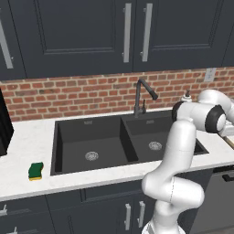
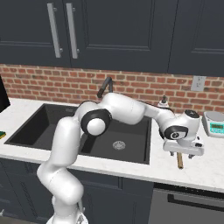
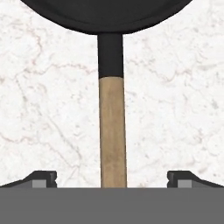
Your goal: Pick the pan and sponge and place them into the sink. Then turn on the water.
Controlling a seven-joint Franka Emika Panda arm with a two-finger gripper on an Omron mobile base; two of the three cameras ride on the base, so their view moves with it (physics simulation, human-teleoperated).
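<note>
The pan (image 3: 105,13) lies on the white marble counter right of the sink (image 1: 109,148), its black rim at the top of the hand view. Its tan wooden handle (image 3: 113,131) runs straight down between my two fingertips (image 3: 43,178). My gripper (image 2: 181,155) hovers open just above that handle (image 2: 180,162), jaws wide on either side and not touching it. In the right base view the hand hides the pan's body. The green-and-yellow sponge (image 1: 35,171) sits on the counter left of the sink. No water runs from the dark gooseneck faucet (image 1: 142,93).
A white soap dispenser (image 2: 163,102) stands by the brick wall behind the sink's right corner. A small kitchen scale (image 2: 214,122) sits on the counter at the far right. A dark appliance (image 1: 3,123) stands at the far left. Dark cabinets hang overhead.
</note>
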